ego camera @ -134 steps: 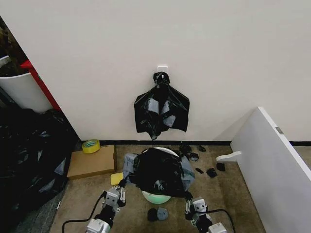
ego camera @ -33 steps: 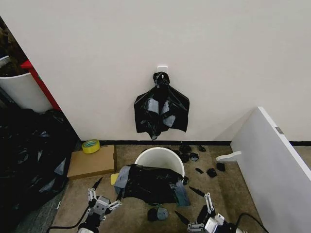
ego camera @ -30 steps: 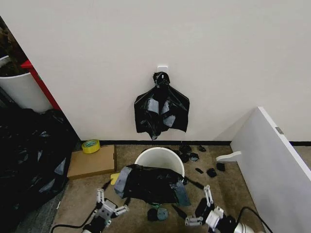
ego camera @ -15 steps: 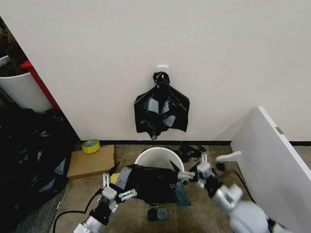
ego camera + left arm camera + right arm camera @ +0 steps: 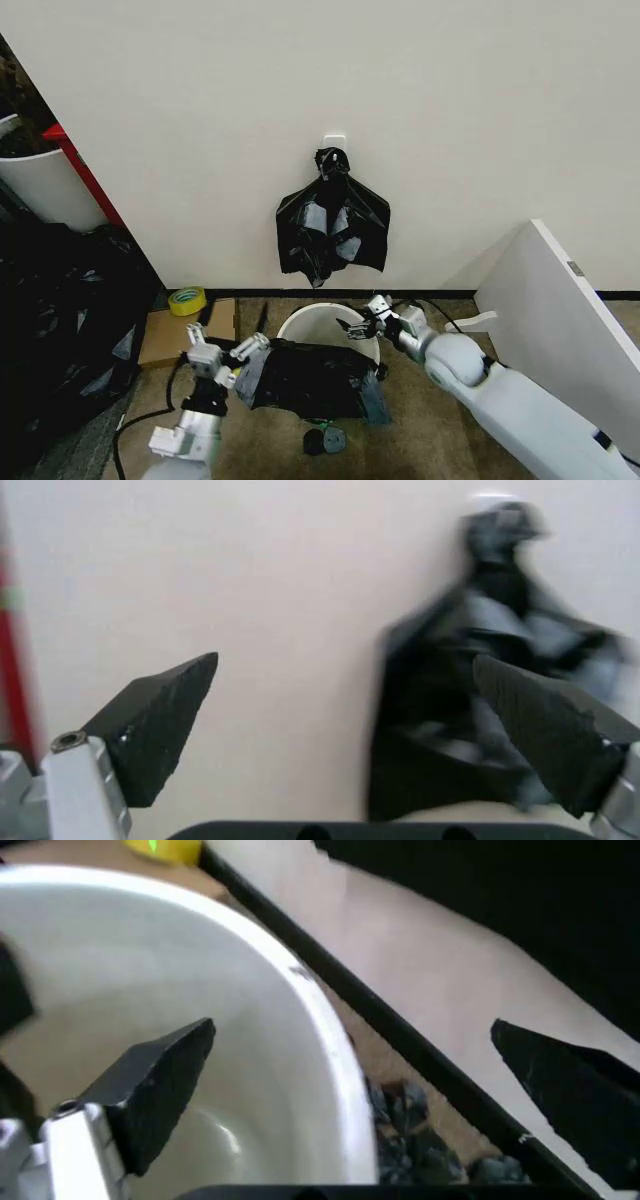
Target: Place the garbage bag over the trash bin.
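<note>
The trash bin (image 5: 330, 325) stands on the carpeted floor close to the wall's black skirting, and the garbage bag (image 5: 308, 378) lies slumped over its near rim and down its front, so the far half of the mouth is bare and the bag's long axis runs side to side across the bin. The right gripper (image 5: 368, 318) hangs at the bin's far right rim, jaws spread and empty; its wrist camera shows the rim (image 5: 330, 1035) running between the two fingers. The left gripper (image 5: 222, 351) is raised well above the bag, to its left, also spread wide, holding nothing. By this layout the right gripper is nearer the bag, which lies toward the robot from the right gripper.
</note>
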